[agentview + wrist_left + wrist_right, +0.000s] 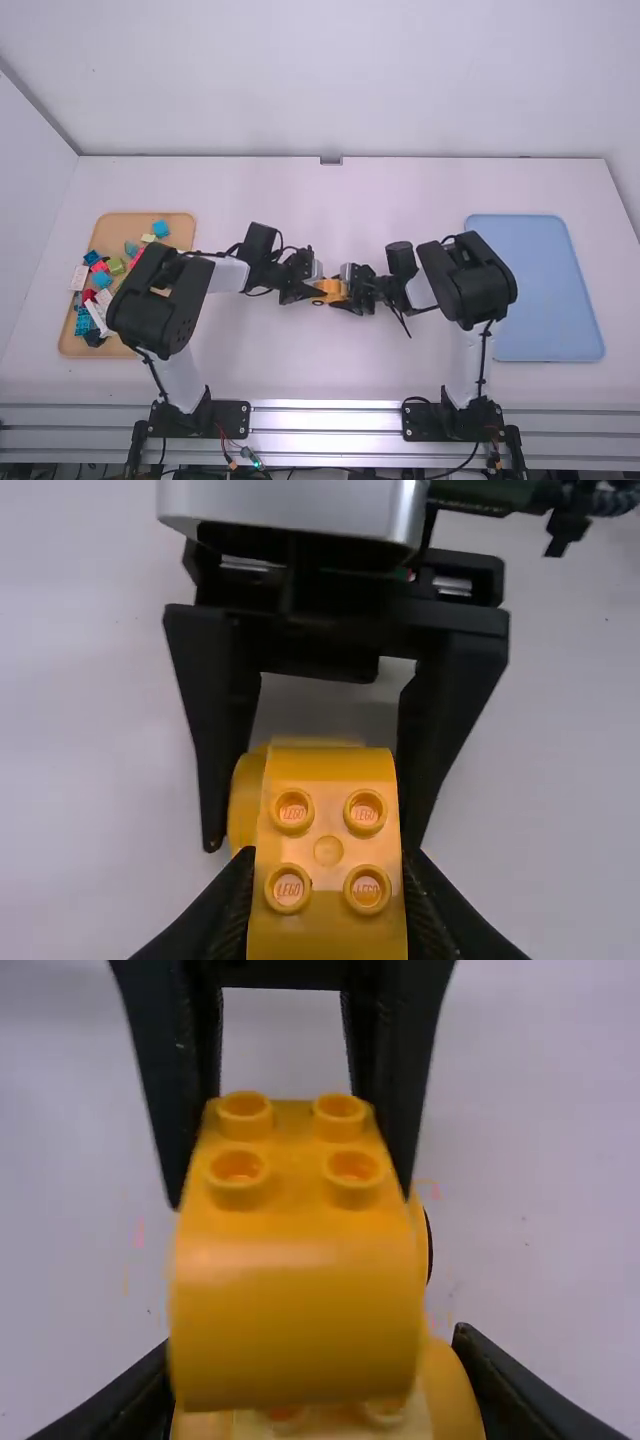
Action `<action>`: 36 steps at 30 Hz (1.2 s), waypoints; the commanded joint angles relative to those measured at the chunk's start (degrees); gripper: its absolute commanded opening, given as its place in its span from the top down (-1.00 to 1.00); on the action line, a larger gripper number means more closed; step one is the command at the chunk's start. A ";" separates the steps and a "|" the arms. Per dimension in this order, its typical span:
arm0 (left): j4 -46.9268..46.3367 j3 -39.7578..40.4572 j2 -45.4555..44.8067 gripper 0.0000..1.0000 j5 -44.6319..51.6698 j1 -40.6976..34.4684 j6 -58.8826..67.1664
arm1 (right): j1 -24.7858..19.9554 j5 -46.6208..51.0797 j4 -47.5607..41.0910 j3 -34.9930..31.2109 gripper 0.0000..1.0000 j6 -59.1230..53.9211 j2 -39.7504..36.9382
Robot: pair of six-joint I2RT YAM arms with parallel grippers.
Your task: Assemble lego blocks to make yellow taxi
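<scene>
At the centre of the high view, a rounded yellow four-stud block [328,852] is pinched by the left gripper [314,292]. A studded yellow base [455,1400] is pinched by the right gripper [346,299], with the block held over it (whether they are locked together cannot be told). Mixed bricks [102,279] are held in the tan tray [120,228], frame left; a blue tray [545,290] is seen frame right.

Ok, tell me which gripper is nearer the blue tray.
Right. The right gripper is mid-table, at the yellow brick assembly's end toward the blue tray. The left gripper is at the opposite end, farther from the tray.
</scene>
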 commanded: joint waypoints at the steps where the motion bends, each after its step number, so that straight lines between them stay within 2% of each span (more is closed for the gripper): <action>1: -0.11 0.94 0.50 0.97 -0.22 0.04 -0.55 | -0.15 0.98 -1.51 0.15 -0.10 0.13 0.83; 15: 1.11 0.98 4.00 0.97 2.03 -0.07 -0.57 | -0.13 0.81 -2.58 0.31 -0.12 -2.38 0.83; 24: -1.92 0.94 4.20 0.97 2.47 -0.42 1.66 | -0.13 0.96 -2.27 0.35 -0.14 -2.40 0.83; 30: -1.97 0.94 4.20 0.97 -4.39 -4.13 1.81 | -0.09 0.96 -2.10 0.33 -0.14 -2.40 0.83; 36: -2.29 0.94 4.20 0.96 -6.67 -5.64 0.90 | -0.09 0.98 -2.16 0.31 -0.15 -2.38 0.83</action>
